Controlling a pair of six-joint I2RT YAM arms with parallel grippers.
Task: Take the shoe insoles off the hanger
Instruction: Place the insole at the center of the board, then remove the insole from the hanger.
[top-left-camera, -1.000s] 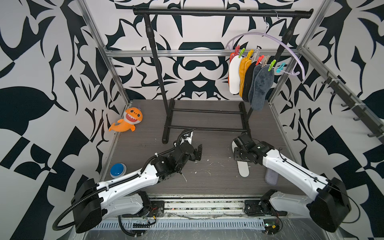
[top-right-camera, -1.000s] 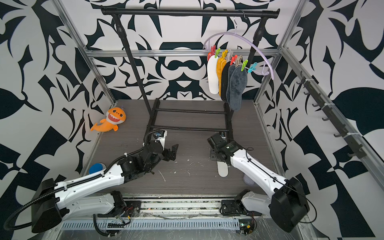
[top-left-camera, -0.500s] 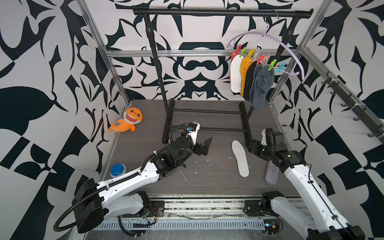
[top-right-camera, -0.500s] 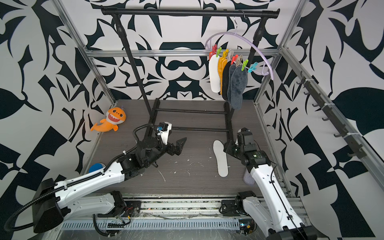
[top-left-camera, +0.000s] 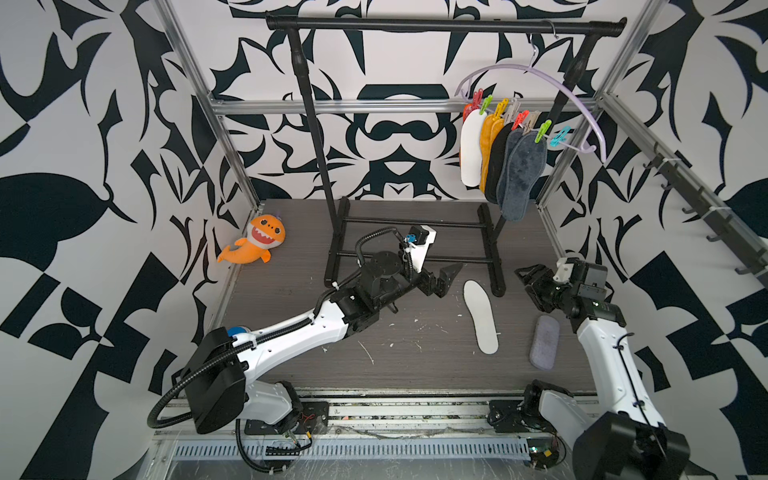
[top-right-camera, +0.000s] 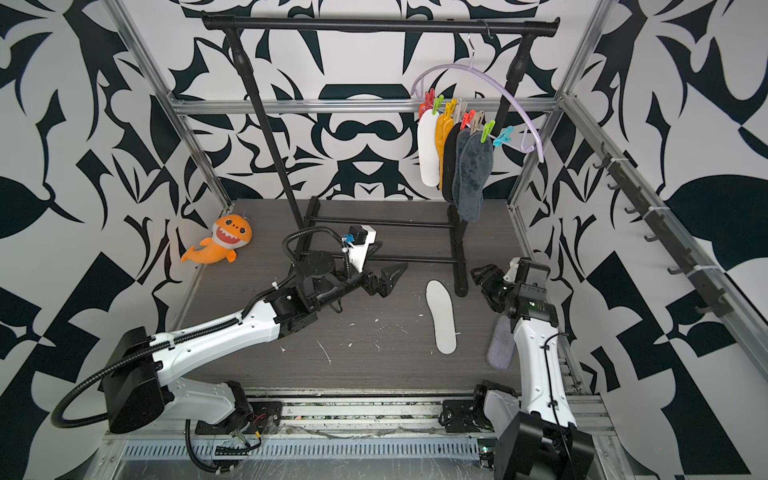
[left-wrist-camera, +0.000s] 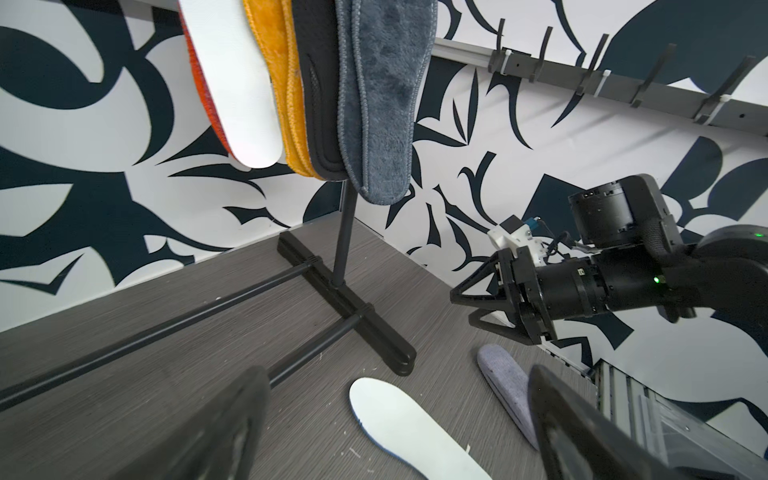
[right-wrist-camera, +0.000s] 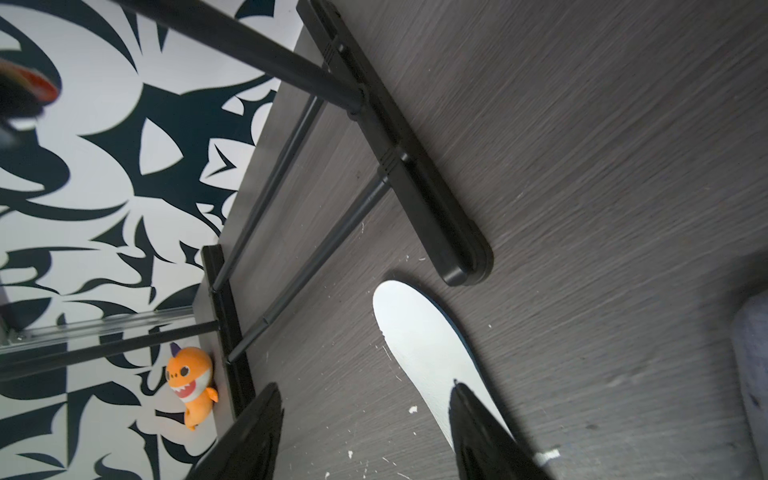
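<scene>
1. While the hanger (top-left-camera: 536, 77) is hanging by its hook from the black rail (top-left-camera: 444, 25), a bunch of shoe insoles (top-left-camera: 503, 166) is dangling from its bright pegs (top-left-camera: 503, 104). They are white, fuzzy orange, black and fuzzy grey-blue, all packed close together.
2. One white insole (top-left-camera: 481, 318) is lying flat on the dark floor (top-left-camera: 415, 365), just beside the foot of the rail.
3. The left gripper (top-left-camera: 451, 277) is hovering low, near the end of that white insole that is lying closest to the rail. Its jaws are standing wide apart and holding nothing.
4. The right gripper (top-left-camera: 527, 284) is hanging on the other side of the rail's foot. Its jaws are standing partly apart and holding nothing too.
5. A thick lilac pad (top-left-camera: 544, 341) is lying by the right arm, near the white insole but not touching it.
6. An orange toy shark (top-left-camera: 257, 243) is sitting by the wall on the left side, well apart from everything else.
</scene>
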